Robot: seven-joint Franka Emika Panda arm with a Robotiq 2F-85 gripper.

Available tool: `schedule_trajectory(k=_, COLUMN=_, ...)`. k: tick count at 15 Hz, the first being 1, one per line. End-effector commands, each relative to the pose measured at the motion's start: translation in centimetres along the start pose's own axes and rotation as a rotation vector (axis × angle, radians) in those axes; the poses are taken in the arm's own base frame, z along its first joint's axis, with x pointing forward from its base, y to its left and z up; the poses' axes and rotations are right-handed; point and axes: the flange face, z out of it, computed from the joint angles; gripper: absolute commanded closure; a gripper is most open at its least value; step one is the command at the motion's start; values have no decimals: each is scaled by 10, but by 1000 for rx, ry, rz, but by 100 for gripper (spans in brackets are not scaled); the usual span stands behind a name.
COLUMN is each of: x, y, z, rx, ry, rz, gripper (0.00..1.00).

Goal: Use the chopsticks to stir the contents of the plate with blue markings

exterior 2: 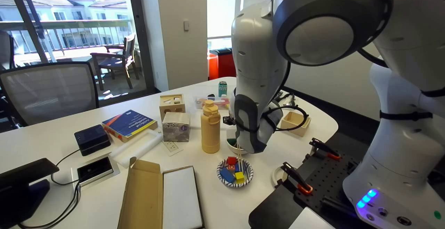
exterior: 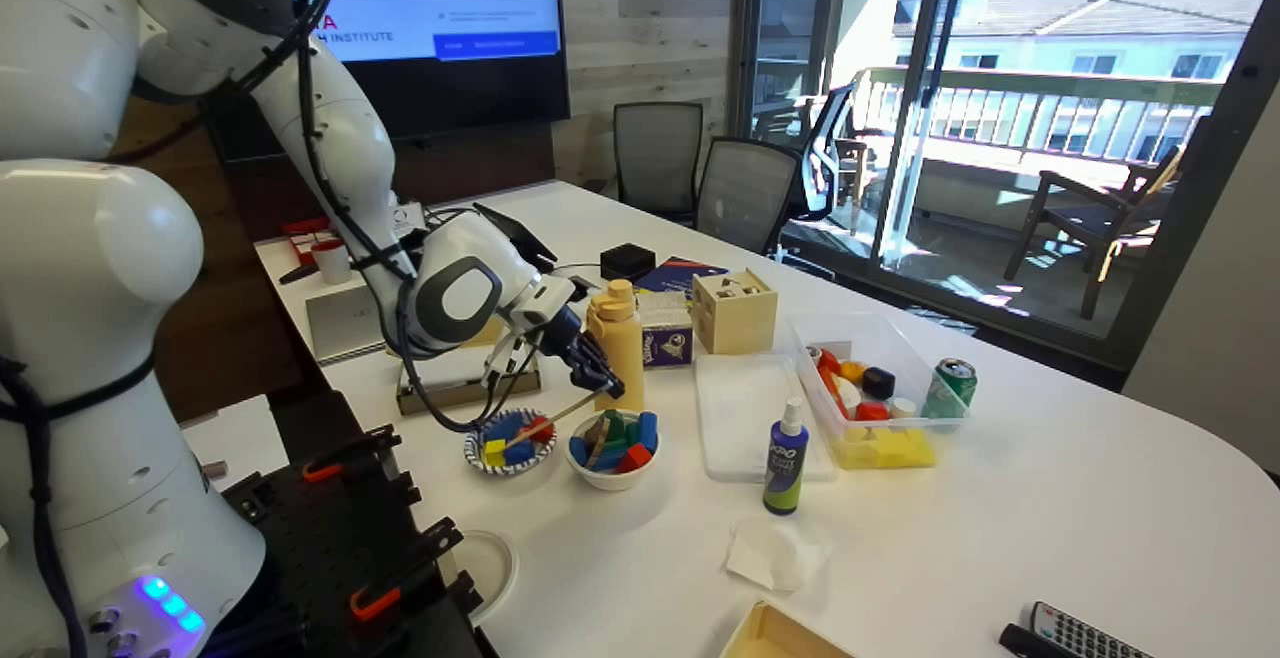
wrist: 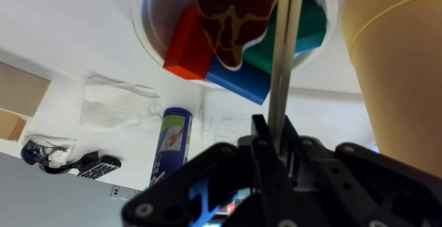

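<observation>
Currently, the fingers (wrist: 263, 147) are drawn together around the chopsticks (wrist: 292, 33), pinching both sticks side by side. The sticks slant down to the blue-marked plate (exterior: 518, 468), seen in both exterior views, their lower ends within its rim near a yellow block (exterior 2: 240, 178); contact with it cannot be made out. The plate sits toward the counter (exterior: 610, 578) edge along which the arm's base (exterior: 130, 498) stands, a narrow strip of surface parting it from the black board (exterior: 360, 528) there. A white ring (exterior: 512, 570) lies at that same edge. Just beside the plate is the white bowl (exterior: 615, 483), holding blocks (wrist: 191, 51) and a toy steak (wrist: 238, 30). A yellow bottle (exterior 2: 210, 135) stands near both bowl and fingers, so room there is tight. Open room runs from the bowl toward the wooden box (exterior 2: 291, 128), near the counter's rounded corner. The spray bottle (exterior: 786, 463) stands farther in, and a can (exterior: 950, 388) is close to the opposite edge.
</observation>
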Motion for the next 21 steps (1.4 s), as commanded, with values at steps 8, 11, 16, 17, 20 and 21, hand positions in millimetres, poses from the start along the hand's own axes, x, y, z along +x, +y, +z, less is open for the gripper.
schedule_trajectory(k=8, x=4, y=-28, z=-36, rx=65, ry=99, rz=87, gripper=97)
schedule_trajectory(k=11, x=-12, y=-32, z=-41, rx=73, ry=92, rz=59, gripper=97)
schedule_trajectory(k=16, x=-15, y=-9, z=-38, rx=26, ry=95, rz=39, gripper=97)
schedule_trajectory(k=17, x=-14, y=-4, z=-36, rx=15, ry=101, rz=41, gripper=97)
schedule_trajectory(k=20, x=-2, y=4, z=-36, rx=-2, ry=141, rz=78, gripper=97)
schedule_trajectory(k=21, x=2, y=2, z=-35, rx=1, ry=153, rz=99, gripper=97)
